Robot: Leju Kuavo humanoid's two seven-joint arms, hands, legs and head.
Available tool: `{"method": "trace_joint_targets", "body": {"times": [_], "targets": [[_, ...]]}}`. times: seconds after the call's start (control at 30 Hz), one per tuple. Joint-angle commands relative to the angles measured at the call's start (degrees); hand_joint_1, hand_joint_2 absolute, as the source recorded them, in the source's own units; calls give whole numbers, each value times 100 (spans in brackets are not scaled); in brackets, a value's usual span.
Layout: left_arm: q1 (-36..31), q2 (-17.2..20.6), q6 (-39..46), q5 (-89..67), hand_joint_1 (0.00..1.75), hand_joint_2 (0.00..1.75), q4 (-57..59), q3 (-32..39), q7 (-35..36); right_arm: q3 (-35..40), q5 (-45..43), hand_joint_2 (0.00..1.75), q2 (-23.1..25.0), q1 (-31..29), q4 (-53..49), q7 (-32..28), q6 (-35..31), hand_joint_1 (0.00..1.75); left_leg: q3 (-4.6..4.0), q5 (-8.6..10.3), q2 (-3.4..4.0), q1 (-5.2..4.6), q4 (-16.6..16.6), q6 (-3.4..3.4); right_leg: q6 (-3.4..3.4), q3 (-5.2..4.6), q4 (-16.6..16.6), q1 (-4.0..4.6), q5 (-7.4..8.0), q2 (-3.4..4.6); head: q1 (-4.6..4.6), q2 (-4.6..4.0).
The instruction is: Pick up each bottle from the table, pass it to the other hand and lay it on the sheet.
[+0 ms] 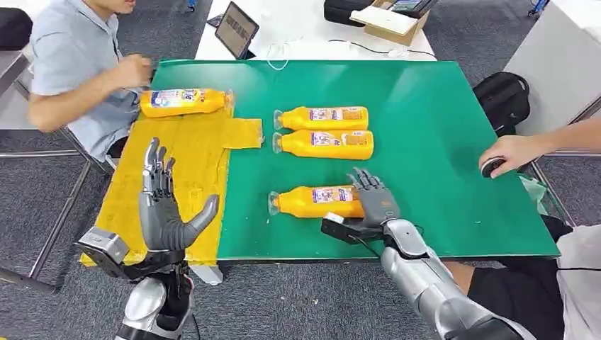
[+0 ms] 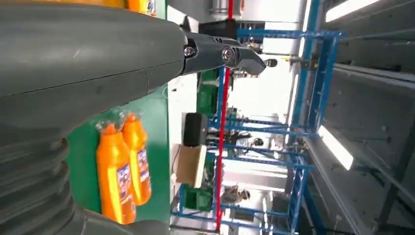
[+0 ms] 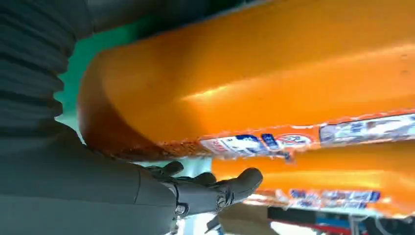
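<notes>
The nearest orange plastic bottle (image 1: 315,202) lies on the green mat (image 1: 439,142) at lower centre of the head view, long axis left-right, cap to the left. The right hand (image 1: 372,198) curls around its base end, not lifted. The left hand (image 1: 164,205) waits open, lower left, over the yellow sheet (image 1: 198,152).
</notes>
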Motion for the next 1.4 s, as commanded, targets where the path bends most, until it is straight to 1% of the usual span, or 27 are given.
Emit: {"method": "trace_joint_targets", "body": {"times": [0.03, 0.13, 0.3, 0.4, 0.43, 0.5, 0.57, 0.6, 0.63, 0.67, 0.7, 0.73, 0.77, 0.8, 0.83, 0.9, 0.93, 1.0, 1.1, 1.13, 1.2, 1.3, 1.33, 1.37, 1.4], "targets": [[-23, 177, -64, 19, 0, 175, 241, -54, 111, -60, -123, 175, -18, 32, 648, 73, 429, 171, 30, -2, -5, 2, -8, -4, -8, 31, -8, 3, -4, -4, 0, 0], [26, 197, -85, 20, 0, 175, 173, -19, 128, -86, -190, 175, -112, 117, 623, 70, 495, 168, 37, 0, -14, 4, -11, -4, -8, 39, -12, 4, -5, -11, 0, 0], [29, 198, -90, 21, 0, 175, 166, -14, 131, -88, -196, 175, -130, 129, 617, 62, 493, 168, 55, -3, -16, 4, -13, -5, -10, 59, -14, 4, -8, -12, 0, 0], [21, 192, -98, 23, 0, 175, 171, -13, 138, -98, -225, 175, -113, 119, 613, 75, 532, 169, 52, -1, -17, 5, -10, -5, -10, 58, -13, 5, -7, -13, 0, 0], [28, 194, -135, 33, 0, 175, 158, 5, 158, -148, -353, 175, -135, 178, 551, 36, 601, 166, 50, -1, -13, 3, -10, -4, -8, 54, -11, 3, -6, -9, 0, 0], [50, 215, -192, 48, 0, 175, 131, 11, 182, -381, -762, 175, -140, 312, 457, -175, 825, 166, 50, -1, -18, 5, -10, -5, -9, 57, -13, 5, -7, -13, 0, 0], [101, 221, -269, 96, 0, 175, 157, 29, 216, -547, -1093, 175, -148, 481, 323, -402, 998, 161, 57, -2, -21, 6, -12, -5, -11, 65, -17, 6, -8, -16, 0, 0], [112, 217, -299, 119, 0, 175, 195, 41, 219, -610, -1278, 175, -135, 586, 208, -611, 1051, 157, 56, -1, -17, 5, -11, -4, -7, 61, -15, 5, -6, -12, 0, 0], [114, 210, -314, 126, 0, 175, 232, 46, 218, -689, -1467, 175, -112, 670, 120, -742, 1131, 159, 68, -2, -25, 7, -17, -6, -11, 76, -22, 7, -9, -20, 0, 0], [119, 201, -325, 140, 0, 175, 267, 55, 221, -731, -1634, 175, -83, 750, 3, -865, 1212, 154, 66, -2, -16, 7, -12, -4, -7, 70, -18, 6, -6, -12, 0, 0], [111, 190, -355, 183, 0, 175, 323, 67, 229, -763, -1876, 175, -36, 860, -185, -1065, 1313, 154, 75, -3, -21, 7, -16, -5, -10, 82, -22, 7, -8, -16, 0, 0], [104, 184, -372, 212, 0, 175, 369, 75, 235, -789, -2071, 175, 5, 938, -341, -1200, 1374, 157, 79, -8, -19, 8, -14, -3, -10, 84, -21, 8, -9, -16, 2, 0], [104, 173, -387, 238, 0, 175, 415, 82, 245, -796, -2246, 175, 52, 1016, -515, -1299, 1411, 155, 87, -9, -23, 9, -18, -5, -14, 92, -25, 10, -11, -20, 2, 0], [114, 156, -410, 281, 0, 175, 459, 94, 269, -801, -2413, 175, 101, 1099, -717, -1370, 1431, 154, 87, -14, -12, 8, -15, -4, -12, 89, -20, 8, -9, -8, 0, 0], [131, 126, -414, 326, 0, 175, 514, 116, 302, -805, -2567, 175, 151, 1183, -925, -1417, 1441, 155, 93, -16, -15, 9, -18, -3, -16, 95, -22, 10, -9, -10, 2, 0], [180, 2, -421, 601, 0, 175, 768, 198, 575, -881, -2932, 175, 287, 1342, -1389, -1474, 1406, 154, 105, -25, -3, 8, -19, -6, -17, 101, -21, 10, -8, 2, 0, 0], [209, -39, -405, 675, 0, 175, 890, 204, 676, -934, -3058, 175, 334, 1402, -1564, -1506, 1338, 145, 103, -26, 4, 6, -16, -5, -14, 96, -16, 7, -8, 7, 2, 0], [254, -128, -301, 819, 0, 175, 1163, 196, 710, -956, -3249, 175, 374, 1562, -2015, -1577, 1168, 143, 102, -25, 1, 5, -17, -6, -15, 95, -16, 8, -8, 4, 0, 0], [264, -139, -288, 824, 0, 175, 1181, 188, 692, -956, -3255, 175, 356, 1568, -2043, -1567, 1167, 143, 92, -24, 0, 1, -11, -2, -10, 85, -9, 6, -10, 4, 0, 0], [277, -138, -283, 851, 0, 175, 1192, 173, 720, -1018, -3359, 175, 384, 1608, -2133, -1604, 1112, 147, 88, -27, 3, 3, -9, -3, -13, 82, -6, 7, -12, 7, 0, 0], [391, -143, -394, 1023, 0, 175, 1258, 73, 880, -1076, -3535, 175, 444, 1747, -2500, -1732, 953, 143, 77, -30, 7, 2, -7, -2, -13, 70, -4, 6, -13, 11, 0, 0], [494, -157, -460, 1102, 0, 175, 1539, -157, 936, -975, -3642, 175, 495, 1995, -3171, -1780, 806, 143, 77, -32, 2, 1, -11, -1, -13, 73, -9, 3, -18, 6, 0, 0], [499, -146, -465, 1079, 0, 175, 1567, -219, 920, -924, -3633, 175, 498, 2029, -3274, -1786, 764, 141, 76, -31, 0, -1, -11, -2, -13, 73, -7, 1, -19, 4, 2, 0], [500, -138, -467, 1054, 0, 175, 1572, -248, 898, -898, -3634, 175, 499, 2041, -3318, -1783, 759, 145, 76, -35, 0, -1, -9, -2, -14, 74, -6, 0, -23, 5, 2, 0], [508, -136, -456, 1018, 0, 175, 1576, -296, 858, -852, -3640, 175, 511, 2068, -3406, -1771, 737, 145, 64, -32, -2, -2, -7, -2, -13, 66, -3, -1, -21, 3, 2, 0]]}}
